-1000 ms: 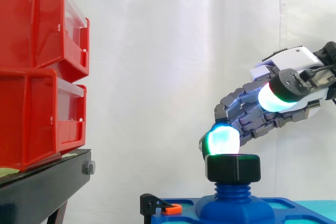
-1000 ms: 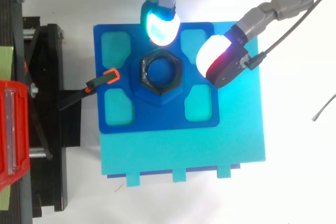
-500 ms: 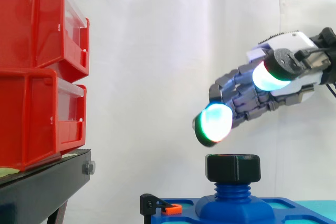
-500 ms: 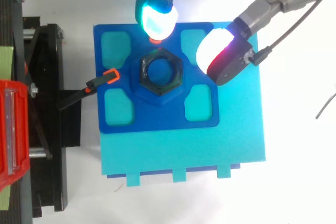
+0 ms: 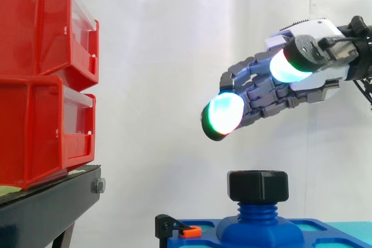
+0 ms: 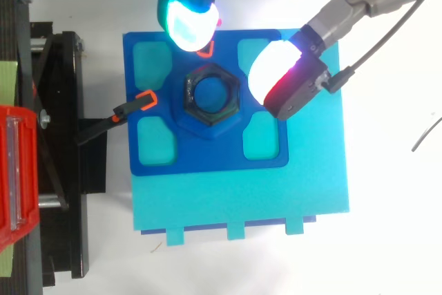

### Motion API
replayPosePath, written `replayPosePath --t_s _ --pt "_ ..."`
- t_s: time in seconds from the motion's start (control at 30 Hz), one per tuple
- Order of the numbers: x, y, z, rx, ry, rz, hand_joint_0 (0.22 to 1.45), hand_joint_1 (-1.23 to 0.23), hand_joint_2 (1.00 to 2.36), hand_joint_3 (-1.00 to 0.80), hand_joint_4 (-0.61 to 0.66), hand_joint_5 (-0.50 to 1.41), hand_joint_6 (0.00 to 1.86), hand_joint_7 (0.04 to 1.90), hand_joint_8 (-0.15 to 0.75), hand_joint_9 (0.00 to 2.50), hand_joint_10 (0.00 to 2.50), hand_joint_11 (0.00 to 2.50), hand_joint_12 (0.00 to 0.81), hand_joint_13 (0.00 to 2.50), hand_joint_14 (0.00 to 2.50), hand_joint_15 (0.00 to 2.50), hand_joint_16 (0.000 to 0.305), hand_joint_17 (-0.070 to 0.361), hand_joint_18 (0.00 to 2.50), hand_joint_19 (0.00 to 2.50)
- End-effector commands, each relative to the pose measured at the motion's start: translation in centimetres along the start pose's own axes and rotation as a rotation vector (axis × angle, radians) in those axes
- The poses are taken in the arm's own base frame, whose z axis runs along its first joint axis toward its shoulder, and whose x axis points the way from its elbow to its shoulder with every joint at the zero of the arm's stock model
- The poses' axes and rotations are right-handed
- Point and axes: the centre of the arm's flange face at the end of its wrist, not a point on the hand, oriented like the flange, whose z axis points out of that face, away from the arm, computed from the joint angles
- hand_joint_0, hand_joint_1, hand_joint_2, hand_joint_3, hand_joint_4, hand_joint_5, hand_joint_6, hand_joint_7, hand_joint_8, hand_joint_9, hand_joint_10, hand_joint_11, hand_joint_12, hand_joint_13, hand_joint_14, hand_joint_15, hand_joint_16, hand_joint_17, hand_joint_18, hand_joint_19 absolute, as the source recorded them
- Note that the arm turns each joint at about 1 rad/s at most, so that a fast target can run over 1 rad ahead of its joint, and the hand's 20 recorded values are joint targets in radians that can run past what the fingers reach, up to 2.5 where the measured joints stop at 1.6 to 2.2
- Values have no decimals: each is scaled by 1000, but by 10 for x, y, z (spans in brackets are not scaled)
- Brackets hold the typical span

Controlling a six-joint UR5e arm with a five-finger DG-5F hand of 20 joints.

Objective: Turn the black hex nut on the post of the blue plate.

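The black hex nut (image 5: 258, 186) (image 6: 211, 94) sits on the blue threaded post (image 5: 256, 210) at the middle of the blue plate (image 6: 159, 153). My hand (image 5: 273, 91) hovers well above the nut, reaching in from the right with its fingers stretched out and touching nothing. One glowing cyan fingertip (image 5: 221, 115) (image 6: 187, 17) is up and to the left of the nut. The thumb pad (image 6: 283, 86) (image 5: 290, 63) floats over the plate just right of the nut. The hand is open and holds nothing.
The blue plate rests on a cyan base (image 6: 242, 198). A black clamp with an orange tip (image 6: 141, 101) (image 5: 189, 230) grips the plate's left edge. Stacked red bins (image 5: 43, 74) stand on a black stand (image 5: 52, 201) at the left.
The hand has lifted off the nut and risen, its cyan fingertip moving up and to the left. The nut has not visibly moved.
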Motion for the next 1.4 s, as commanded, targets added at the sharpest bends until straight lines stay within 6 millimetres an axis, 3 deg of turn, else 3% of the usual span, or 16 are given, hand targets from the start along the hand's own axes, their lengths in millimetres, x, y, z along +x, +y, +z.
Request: replayPosePath --t_s 0.0,0.33,0.6,0.73,1.37 --pt "5 3 5 -11 -15 7 420 -527 1000 -500 161 -254 503 891 238 99 4 153 342 0 0 0 46 103 0 0" --pt "32 7 21 -33 -72 39 421 -506 1000 -500 160 -254 503 890 239 98 5 153 343 0 0 0 46 103 0 0" --pt "40 16 26 -25 -82 38 425 -489 1000 -500 157 -253 503 890 238 97 5 151 339 0 0 0 46 103 0 0" --pt "60 5 37 -1 -56 48 428 -483 1000 -500 158 -253 503 887 237 97 5 148 339 0 0 0 46 102 0 0" --pt "69 4 34 28 -7 62 432 -486 1000 -500 157 -252 503 887 236 102 5 159 337 0 0 0 46 103 0 0"
